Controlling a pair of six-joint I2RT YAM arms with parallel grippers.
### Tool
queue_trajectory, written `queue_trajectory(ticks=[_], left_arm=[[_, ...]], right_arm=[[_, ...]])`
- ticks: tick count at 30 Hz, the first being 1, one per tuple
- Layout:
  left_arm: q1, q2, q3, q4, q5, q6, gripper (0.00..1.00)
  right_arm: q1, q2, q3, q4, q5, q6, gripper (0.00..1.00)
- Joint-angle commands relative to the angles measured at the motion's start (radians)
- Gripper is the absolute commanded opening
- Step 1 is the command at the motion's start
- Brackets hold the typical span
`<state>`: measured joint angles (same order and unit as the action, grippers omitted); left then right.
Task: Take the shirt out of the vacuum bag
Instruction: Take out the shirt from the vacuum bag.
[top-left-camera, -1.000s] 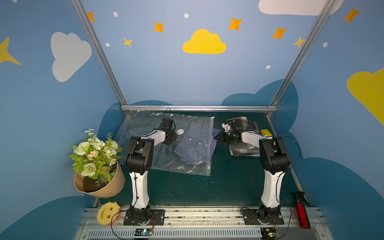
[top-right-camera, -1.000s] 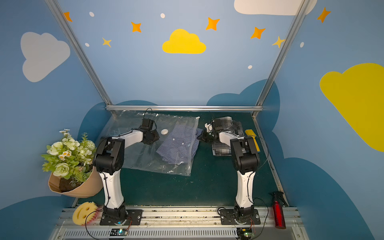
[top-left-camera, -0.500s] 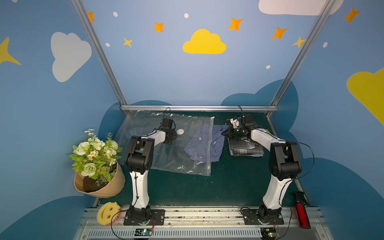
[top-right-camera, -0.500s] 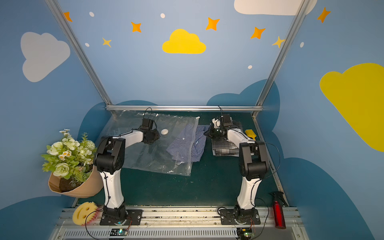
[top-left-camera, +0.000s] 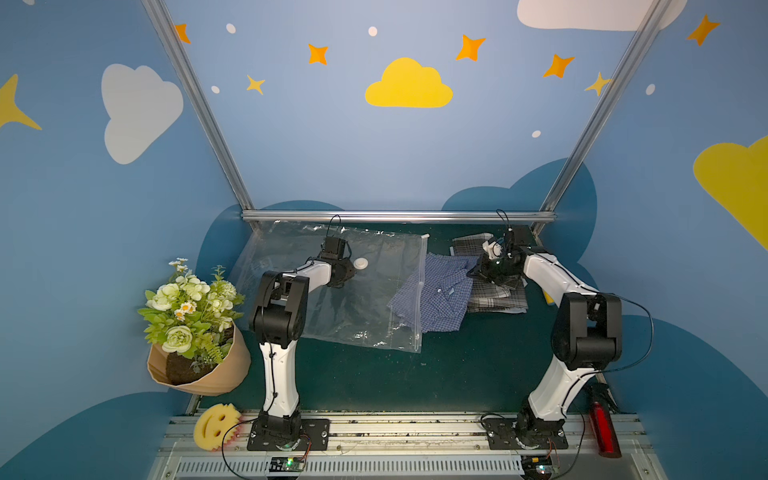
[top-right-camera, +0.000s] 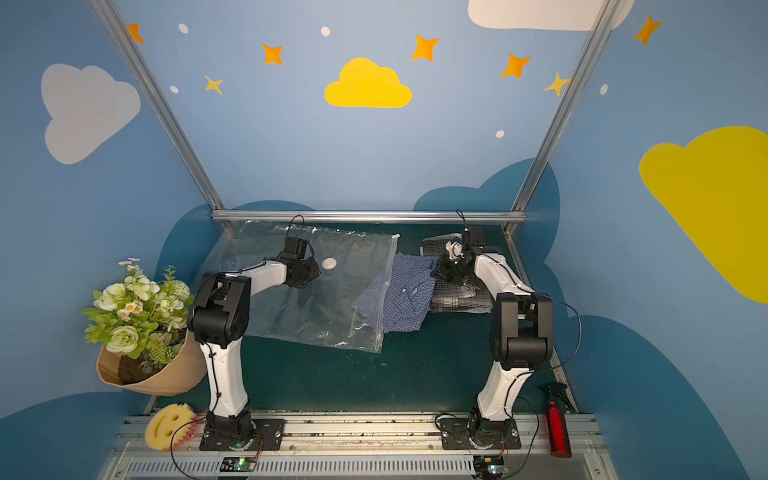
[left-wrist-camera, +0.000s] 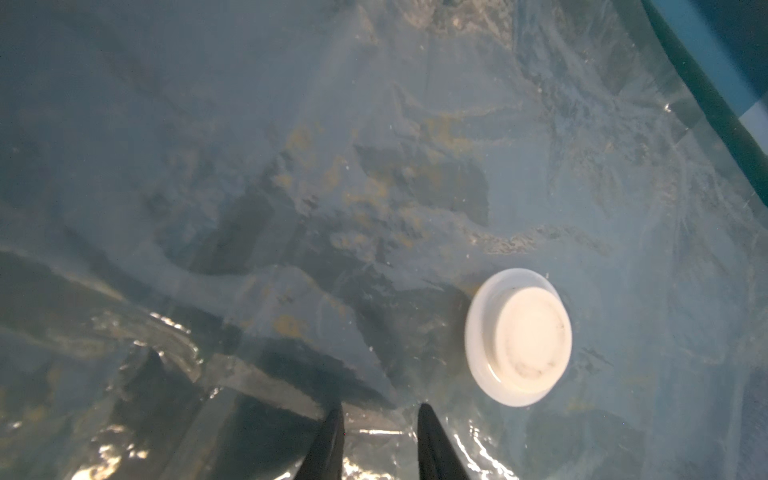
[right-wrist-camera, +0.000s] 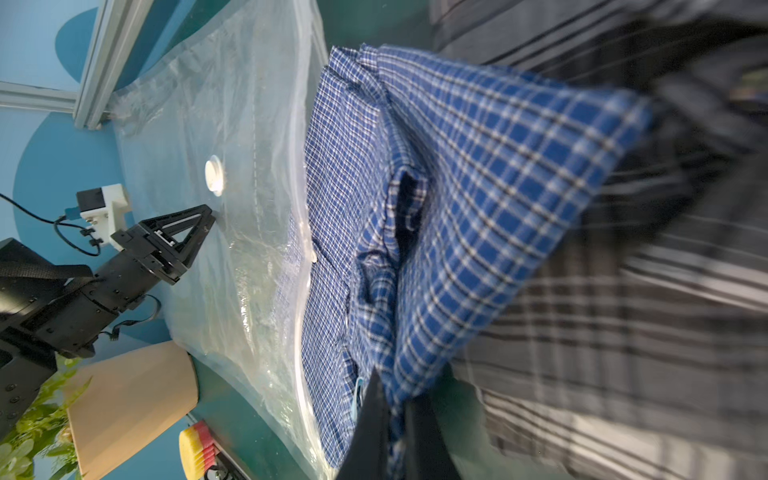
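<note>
Green mat (top-left-camera: 457, 374), near to far: vacuum bag (top-left-camera: 365, 307) flat, mouth facing R; shirt (top-left-camera: 440, 291) straddles the zip edge (top-left-camera: 420, 299), mostly out, long axis running R to right gripper (top-left-camera: 473, 272), clamped on its far corner. Left gripper (top-left-camera: 349, 272), jaws slightly apart, pins bag by valve (top-left-camera: 361, 263).

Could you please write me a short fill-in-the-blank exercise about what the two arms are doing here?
The right gripper is shut on the ____ checked shirt.
The left gripper rests on the vacuum bag beside its round white ____.
The yellow sponge lies beside the base of the ____ arm.
Missing words: blue; valve; left.
</note>
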<state>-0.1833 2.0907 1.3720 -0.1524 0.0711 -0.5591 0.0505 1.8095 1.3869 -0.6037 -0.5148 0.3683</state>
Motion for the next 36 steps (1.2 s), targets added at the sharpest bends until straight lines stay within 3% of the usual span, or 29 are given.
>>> queue_trajectory(ticks=[1,11,23,30,36], left_arm=[[0.0,0.06,-0.048,-0.071,0.006,-0.008,0.31],[-0.015,-0.018,-0.118,-0.008,-0.013,-0.01,0.32],[-0.136,-0.202,-0.049,-0.095,-0.069,0.084,0.51],[-0.29,-0.177,0.089,-0.107,0.101,0.148,0.62],[-0.413,-0.075,0.172,-0.057,0.293,0.176,0.63]], right_arm=[[-0.032,-0.043,-0.01,-0.066,0.009,-0.05,0.0],[-0.075,-0.049,0.021,-0.134,0.017,-0.087,0.0],[-0.183,-0.04,-0.042,-0.038,-0.049,-0.044,0.0],[-0.214,0.001,-0.099,0.044,-0.106,-0.006,0.0],[-0.24,0.022,-0.132,0.096,-0.131,0.02,0.0]])
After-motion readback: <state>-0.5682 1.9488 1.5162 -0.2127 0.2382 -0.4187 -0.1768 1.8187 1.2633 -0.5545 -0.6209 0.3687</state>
